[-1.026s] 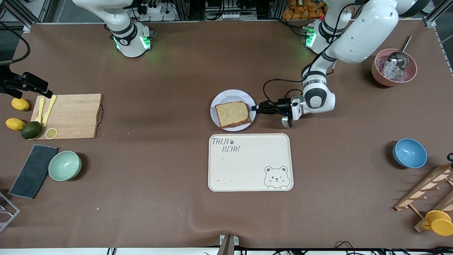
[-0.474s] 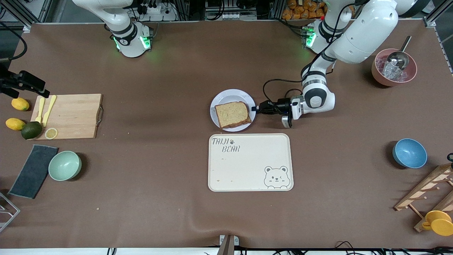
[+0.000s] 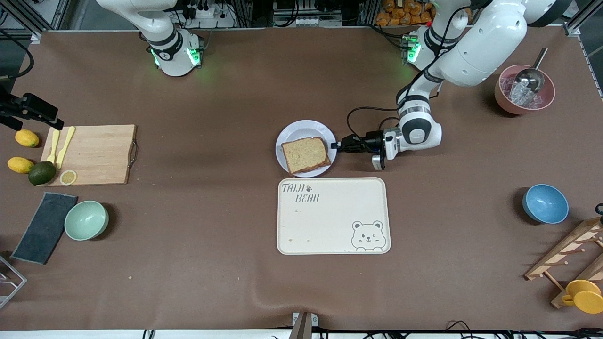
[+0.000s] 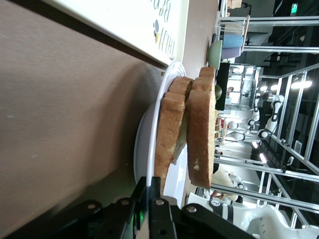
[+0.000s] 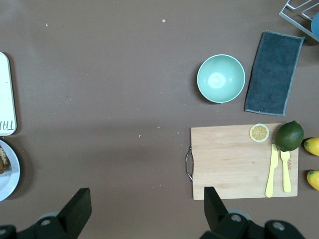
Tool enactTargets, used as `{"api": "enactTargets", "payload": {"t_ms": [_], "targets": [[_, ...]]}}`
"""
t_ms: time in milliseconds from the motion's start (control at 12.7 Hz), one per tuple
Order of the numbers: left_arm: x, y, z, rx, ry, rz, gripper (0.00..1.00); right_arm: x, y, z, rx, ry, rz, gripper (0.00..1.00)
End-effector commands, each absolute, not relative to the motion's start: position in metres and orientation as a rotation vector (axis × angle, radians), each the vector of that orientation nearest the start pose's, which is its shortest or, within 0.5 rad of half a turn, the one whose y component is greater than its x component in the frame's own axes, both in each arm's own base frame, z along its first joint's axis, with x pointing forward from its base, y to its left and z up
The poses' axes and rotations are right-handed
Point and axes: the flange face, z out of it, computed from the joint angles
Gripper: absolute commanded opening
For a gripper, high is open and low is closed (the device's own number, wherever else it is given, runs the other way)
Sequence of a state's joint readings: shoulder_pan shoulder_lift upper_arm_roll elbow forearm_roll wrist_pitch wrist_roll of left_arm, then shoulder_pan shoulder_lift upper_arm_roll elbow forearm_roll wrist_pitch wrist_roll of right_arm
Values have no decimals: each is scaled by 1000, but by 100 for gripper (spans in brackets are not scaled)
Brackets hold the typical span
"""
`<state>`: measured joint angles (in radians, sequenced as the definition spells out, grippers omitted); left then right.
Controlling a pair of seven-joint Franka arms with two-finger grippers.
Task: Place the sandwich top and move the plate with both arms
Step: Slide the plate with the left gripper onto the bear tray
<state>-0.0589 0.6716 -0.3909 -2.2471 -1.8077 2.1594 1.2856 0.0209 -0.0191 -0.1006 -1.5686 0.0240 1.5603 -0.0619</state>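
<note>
The sandwich top (image 3: pixel 305 154), a tan bread slice with a brown crust, lies on another slice on the round pale plate (image 3: pixel 301 129) in the middle of the table. My left gripper (image 3: pixel 335 145) is low at the plate's edge toward the left arm's end, shut on the plate's rim. The left wrist view shows its fingers (image 4: pixel 153 186) clamped on the thin rim (image 4: pixel 157 129), with the top slice (image 4: pixel 202 129) above the lower one. My right gripper (image 3: pixel 47 117) is up over the right arm's end of the table, open and empty (image 5: pixel 147 209).
A cream bear tray (image 3: pixel 333 215) lies just nearer the camera than the plate. A cutting board (image 3: pixel 94 153), mint bowl (image 3: pixel 86 220) and grey cloth (image 3: pixel 44 227) sit toward the right arm's end. A blue bowl (image 3: pixel 545 203) and pink ice bowl (image 3: pixel 524 89) sit toward the left arm's end.
The left gripper and the plate with the sandwich have shifted a little toward the right arm's end. The right gripper has drifted slightly outward over the table's edge.
</note>
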Motion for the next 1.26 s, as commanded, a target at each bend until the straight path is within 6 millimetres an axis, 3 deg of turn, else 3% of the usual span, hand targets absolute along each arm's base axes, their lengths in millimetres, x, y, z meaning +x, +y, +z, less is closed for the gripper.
{"api": "enactTargets", "payload": {"t_ms": [0,474,1026,1184], "targets": [[409,-288,77,1830,62,-49,0,547,-43,639,-3165,32,-19,100],[425,-300,121,1780,47,-15,0,547,-43,639,-3162,40,-15,100],[481,-280,196,1731,142,44,0,548,-42,636,-3161,30,-8,100],[498,-266,203,1720,167,76,0,548,-42,637,-3161,32,-10,100]]}}
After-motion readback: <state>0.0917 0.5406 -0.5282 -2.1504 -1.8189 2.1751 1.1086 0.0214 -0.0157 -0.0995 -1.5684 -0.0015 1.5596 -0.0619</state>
